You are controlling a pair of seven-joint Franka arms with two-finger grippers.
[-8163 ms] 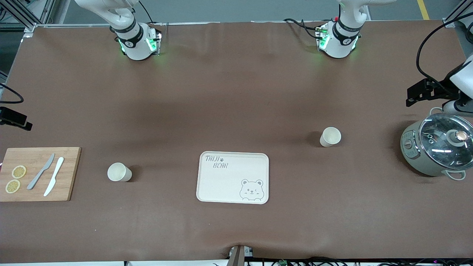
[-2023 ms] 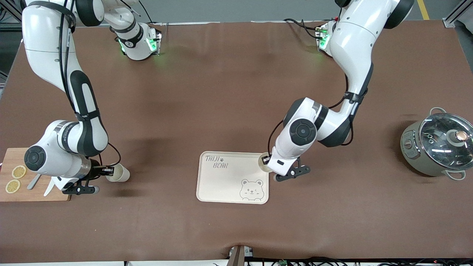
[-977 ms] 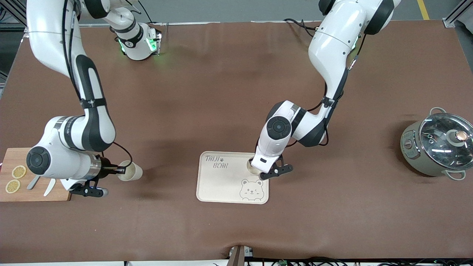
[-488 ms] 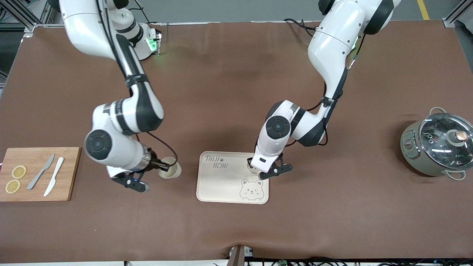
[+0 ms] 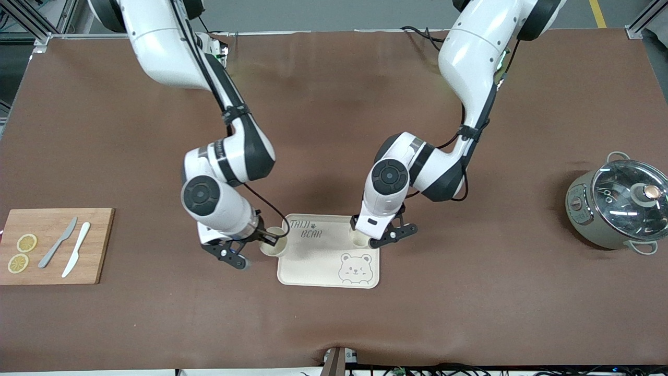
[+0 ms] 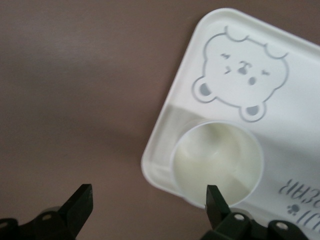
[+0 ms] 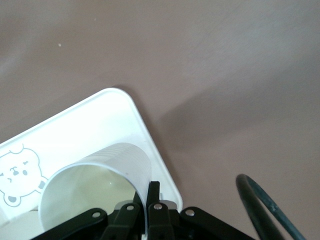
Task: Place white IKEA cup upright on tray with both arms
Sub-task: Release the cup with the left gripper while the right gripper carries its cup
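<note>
The cream tray (image 5: pixel 318 261) with its bear print lies near the front camera. One white cup (image 5: pixel 359 239) stands upright on it, by the edge toward the left arm's end. My left gripper (image 5: pixel 368 236) hovers just over that cup, open. In the left wrist view (image 6: pixel 148 194) one finger is at the cup's (image 6: pixel 217 162) rim and the other is over the table beside the tray (image 6: pixel 300 100). My right gripper (image 5: pixel 269 241) is shut on the wall of a second white cup (image 5: pixel 274 246) over the tray's edge toward the right arm's end. The right wrist view shows that gripper (image 7: pixel 150 192), cup (image 7: pixel 95 185) and tray (image 7: pixel 122 117).
A wooden cutting board (image 5: pixel 96 245) with two knives and lemon slices lies at the right arm's end of the table. A pot with a glass lid (image 5: pixel 618 209) stands at the left arm's end. Brown table surface surrounds the tray.
My left gripper has opened and let go of its cup, which now stands on the tray. My right arm has carried its cup from beside the cutting board to the tray's edge.
</note>
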